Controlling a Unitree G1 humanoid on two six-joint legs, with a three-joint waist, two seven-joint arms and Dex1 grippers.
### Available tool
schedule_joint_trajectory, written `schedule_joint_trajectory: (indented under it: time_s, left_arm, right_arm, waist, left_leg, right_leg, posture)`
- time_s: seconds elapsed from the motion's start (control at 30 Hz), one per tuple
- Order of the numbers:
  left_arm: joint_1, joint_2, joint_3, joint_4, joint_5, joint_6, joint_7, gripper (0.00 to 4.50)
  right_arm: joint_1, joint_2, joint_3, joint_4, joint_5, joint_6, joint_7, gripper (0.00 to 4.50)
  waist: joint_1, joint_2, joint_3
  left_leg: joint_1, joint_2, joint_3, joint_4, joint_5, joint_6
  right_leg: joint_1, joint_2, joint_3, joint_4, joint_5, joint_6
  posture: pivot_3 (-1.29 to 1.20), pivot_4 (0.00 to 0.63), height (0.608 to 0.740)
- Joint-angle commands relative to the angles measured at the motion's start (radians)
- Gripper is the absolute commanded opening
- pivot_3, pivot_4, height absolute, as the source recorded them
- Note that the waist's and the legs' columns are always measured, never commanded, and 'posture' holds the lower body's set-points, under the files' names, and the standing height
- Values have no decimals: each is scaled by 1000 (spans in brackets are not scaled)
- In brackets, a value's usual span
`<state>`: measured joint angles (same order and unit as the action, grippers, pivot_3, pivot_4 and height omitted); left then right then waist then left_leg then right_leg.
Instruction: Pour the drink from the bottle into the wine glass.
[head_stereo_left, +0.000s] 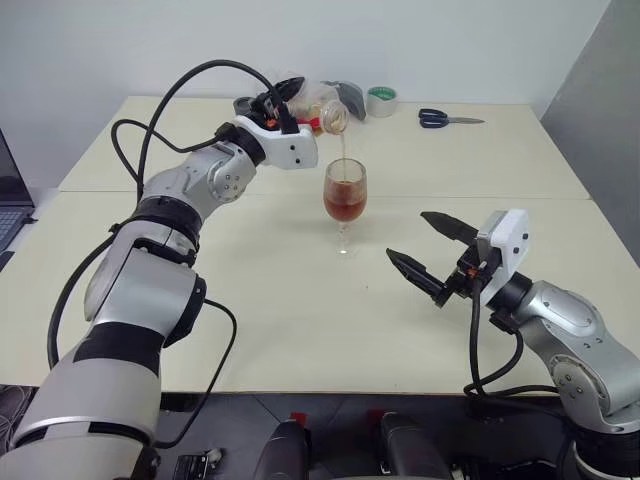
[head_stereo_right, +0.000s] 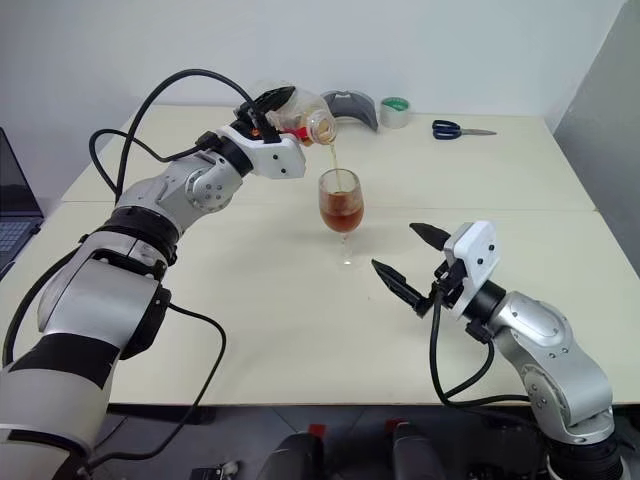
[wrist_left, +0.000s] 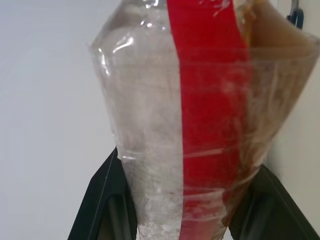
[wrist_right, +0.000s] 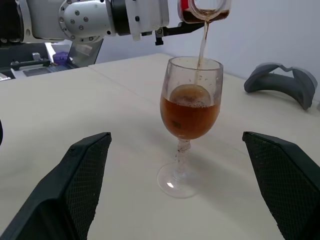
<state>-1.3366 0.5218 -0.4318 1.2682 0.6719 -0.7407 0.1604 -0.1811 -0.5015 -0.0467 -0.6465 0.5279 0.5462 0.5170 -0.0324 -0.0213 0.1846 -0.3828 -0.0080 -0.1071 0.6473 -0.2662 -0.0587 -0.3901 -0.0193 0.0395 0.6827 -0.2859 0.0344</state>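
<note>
No brand or legible writing shows on any item; the only marking is a plain red label strip running down the side of the small clear plastic bottle (wrist_left: 200, 115). The left gripper (head_stereo_right: 268, 108) is clamped on that bottle, black fingers (wrist_left: 107, 200) pressed against both sides of its body, and holds it tipped with the mouth downward over the clear stemmed wine glass (head_stereo_left: 345, 200). A thin stream of the reddish-brown translucent drink (wrist_right: 190, 117) falls from the bottle mouth into the bowl, which is roughly half full with foam on the surface. The glass stands upright on the pale cream table (head_stereo_left: 300, 320), near its centre. From the glass, a grey curved headset-like object (head_stereo_right: 352, 106) lies at about twelve o'clock, a green-and-white tape roll (head_stereo_right: 397, 110) at about one o'clock, and blue-handled scissors (head_stereo_right: 455, 129) at about two o'clock, all well apart from it at the far edge. A laptop corner (head_stereo_left: 10, 195) sits at nine o'clock. The right gripper (head_stereo_left: 432, 255) hovers at about four o'clock from the glass, fingers spread wide, empty, with the glass framed between them but apart. Nothing stands between that gripper and the glass.
</note>
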Motion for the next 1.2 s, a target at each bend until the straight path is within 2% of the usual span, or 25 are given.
schedule_joint_trajectory:
  time_s: [0.03, 0.3, 0.53, 0.73, 0.9, 1.03, 1.2]
  left_arm:
    - [-1, -11, 69, -13, -90, 10, -68, 1762]
    - [48, -95, 261, -42, -359, 76, -353, 1762]
    - [144, -103, 484, -155, -636, 320, -539, 1762]
    - [370, -81, 592, -424, -777, 585, -589, 1762]
    - [566, -58, 666, -659, -857, 784, -566, 1762]
    - [654, -56, 696, -774, -884, 867, -542, 1762]
    - [717, -63, 731, -814, -911, 911, -524, 1762]
  right_arm:
    - [-20, 8, -2, -27, -6, -24, -12, 4500]
    - [-35, 28, 14, -24, -31, -41, -25, 4500]
    - [-70, 15, 64, -50, -28, 14, -13, 4500]
    - [-133, -3, 130, -57, -9, 109, -10, 4500]
    - [-196, 1, 195, -25, -27, 162, -2, 4500]
    - [-232, 10, 230, 4, -51, 171, -2, 4500]
    - [-267, 23, 256, 38, -71, 164, 7, 4500]
  waist:
    - [0, 0, 0]
    - [0, 0, 0]
    - [-14, 0, 0]
    - [-26, 0, 0]
    - [-26, 0, 0]
    - [-20, 0, 0]
    - [-11, 0, -1]
  left_leg:
    - [0, 0, 0, 0, 0, 0]
    - [0, 0, 0, 1, 0, 0]
    - [0, 0, 0, 1, 0, 0]
    - [2, 1, -1, 2, 0, 0]
    - [0, 1, -2, 4, 0, 0]
    - [0, 1, -2, 5, 0, 0]
    - [0, 1, -2, 7, 0, 0]
  right_leg:
    - [0, 0, 0, 0, 0, 0]
    - [0, 0, 0, 0, 0, 0]
    - [0, 0, 0, 2, 0, 0]
    - [0, 0, 1, 4, 0, 0]
    - [-1, 0, 1, 6, 0, 0]
    - [-1, 0, 0, 6, 0, 0]
    - [0, -1, 0, 6, 0, 0]
  posture:
    - [0, 150, 740]
    - [0, 150, 740]
    - [0, 150, 740]
    - [0, 150, 740]
    - [0, 150, 740]
    - [0, 150, 740]
    - [0, 150, 740]
